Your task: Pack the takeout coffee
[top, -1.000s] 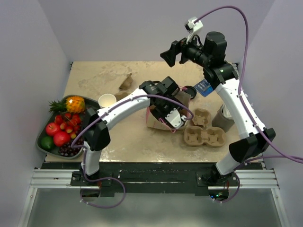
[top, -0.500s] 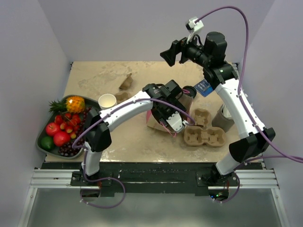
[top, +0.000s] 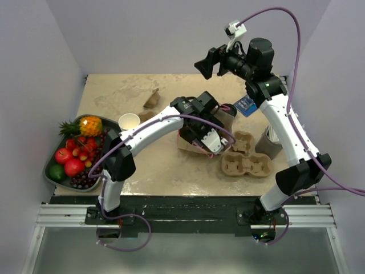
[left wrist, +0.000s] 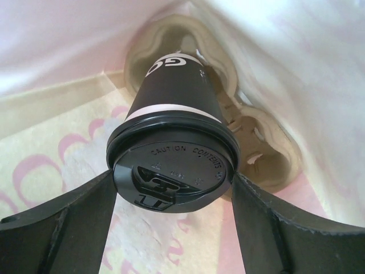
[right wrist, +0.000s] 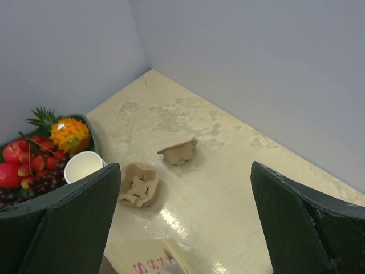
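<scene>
The takeout coffee (left wrist: 171, 171), a dark-walled paper cup with a round black lid, stands in a pulp cup carrier (left wrist: 268, 142) inside a white paper bag with pink print (left wrist: 285, 57). My left gripper (left wrist: 174, 178) reaches into that bag (top: 185, 145), and its two fingers touch the lid's rim on both sides. In the top view the left gripper (top: 205, 134) hides the cup. My right gripper (top: 206, 64) hangs high over the back of the table, open and holding nothing, also seen from the right wrist (right wrist: 185, 171).
A fruit tray (top: 63, 149) sits at the left edge with a lidless white cup (top: 129, 121) beside it. Pulp carriers lie right of the bag (top: 245, 162) and further back (top: 151, 100). A blue packet (top: 244, 105) and a grey pot of white straws stand at the right.
The left wrist shifted a little toward the near right and back again, staying in the bag with its fingers on the lid. The right arm has barely moved.
</scene>
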